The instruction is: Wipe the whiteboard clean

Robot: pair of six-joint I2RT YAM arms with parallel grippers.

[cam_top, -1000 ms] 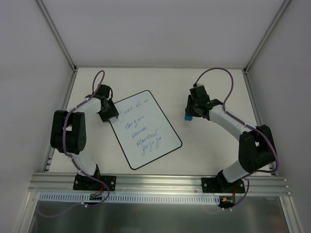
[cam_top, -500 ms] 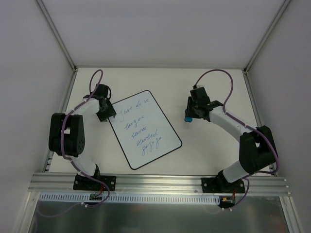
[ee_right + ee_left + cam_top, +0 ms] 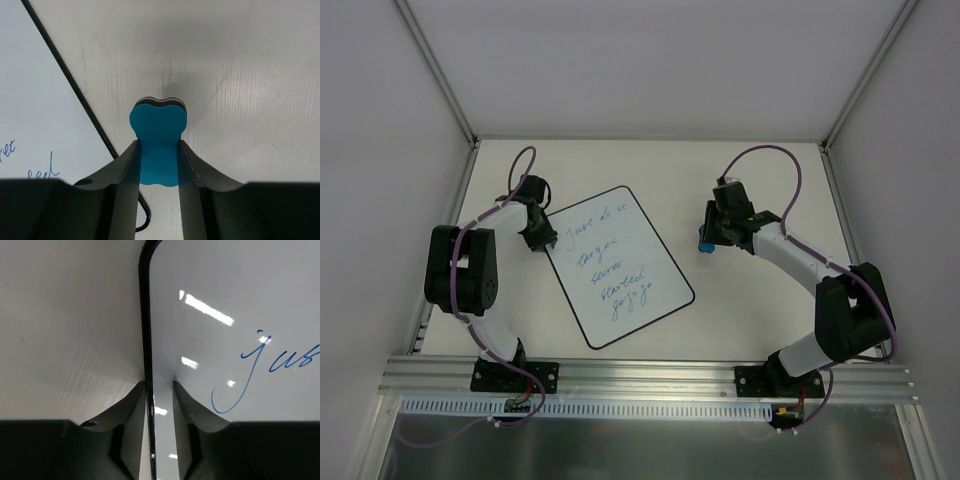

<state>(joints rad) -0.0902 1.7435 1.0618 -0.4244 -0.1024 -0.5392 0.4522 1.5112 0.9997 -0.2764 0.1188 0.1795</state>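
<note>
Table [image 3: 740, 310]: carries everything.
Whiteboard [image 3: 618, 265]: flat between my arms, blue writing unwiped, long axis running far-left to near-right.
Left gripper [image 3: 159, 385]: at the board's far-left rim, jaws narrowly parted, one finger on the table side, one over the board.
Right gripper [image 3: 158, 145]: nearer arm for wiping, clamped on the eraser.
Eraser [image 3: 158, 125]: just off the right long edge; the board lies to its left.

left fingers [image 3: 131, 435] shifted slightly, right elbow [image 3: 850, 305] almost still
</note>
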